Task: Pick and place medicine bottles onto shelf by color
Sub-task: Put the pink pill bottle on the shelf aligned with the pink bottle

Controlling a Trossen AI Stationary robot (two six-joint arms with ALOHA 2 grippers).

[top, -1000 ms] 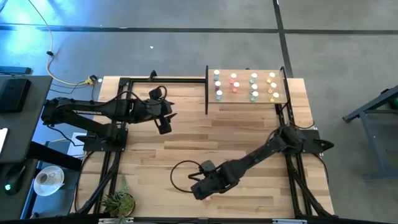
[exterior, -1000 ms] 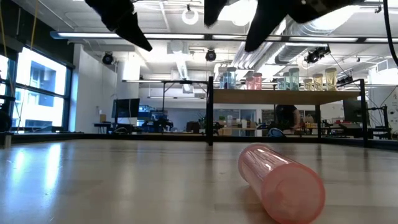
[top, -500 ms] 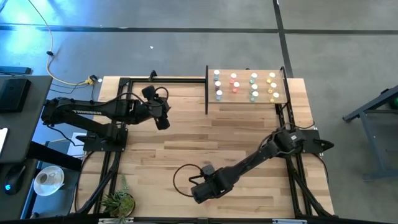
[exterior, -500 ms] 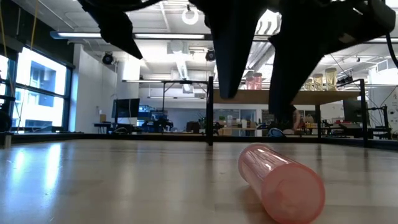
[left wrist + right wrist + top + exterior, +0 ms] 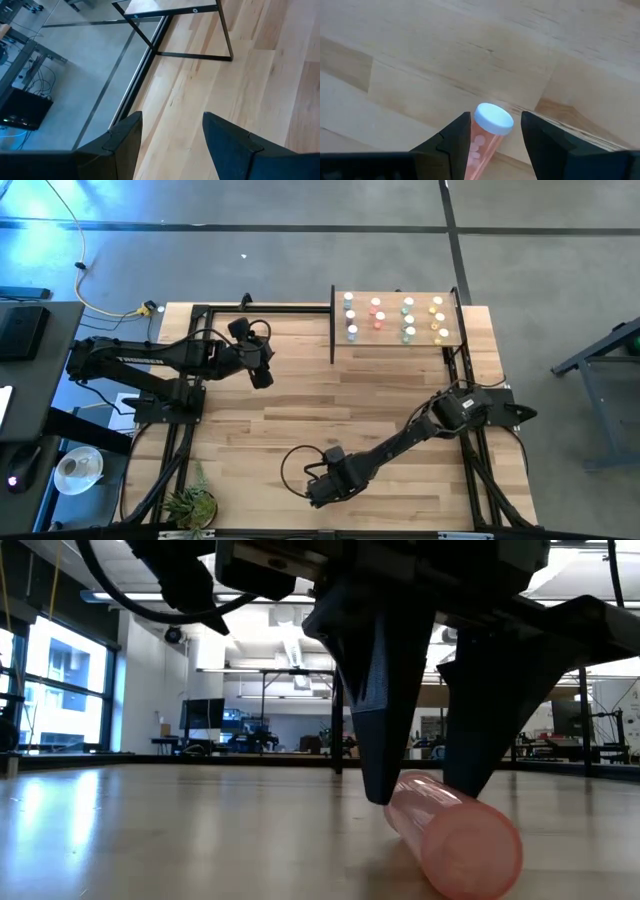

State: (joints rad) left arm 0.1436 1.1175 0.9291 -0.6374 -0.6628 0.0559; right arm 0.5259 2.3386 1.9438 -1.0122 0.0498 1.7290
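Note:
A pink medicine bottle point(image 5: 487, 135) with a white cap point(image 5: 493, 118) lies on its side on the tabletop near the front edge, and shows large in the low view point(image 5: 455, 835). My right gripper point(image 5: 495, 125) points down over it, open. One finger stands on either side of the bottle's cap end, with a small gap showing at each side. In the high view this gripper point(image 5: 322, 490) hides the bottle. My left gripper point(image 5: 262, 375) hangs open above the table's left middle, with nothing between its fingers point(image 5: 172, 135). The shelf point(image 5: 395, 320) at the far right carries several standing bottles in colour columns.
A black cable loop point(image 5: 295, 465) lies beside my right arm. A small potted plant point(image 5: 190, 505) stands at the front left corner. The shelf's black post point(image 5: 338, 730) rises behind the bottle. Bare wood point(image 5: 330, 395) stretches across the table's middle.
My right gripper has come down toward the pink bottle, rolling a little, until its fingers straddle the bottle just above the table. The bottle has stayed where it was. My left gripper has tipped and turned slightly in place.

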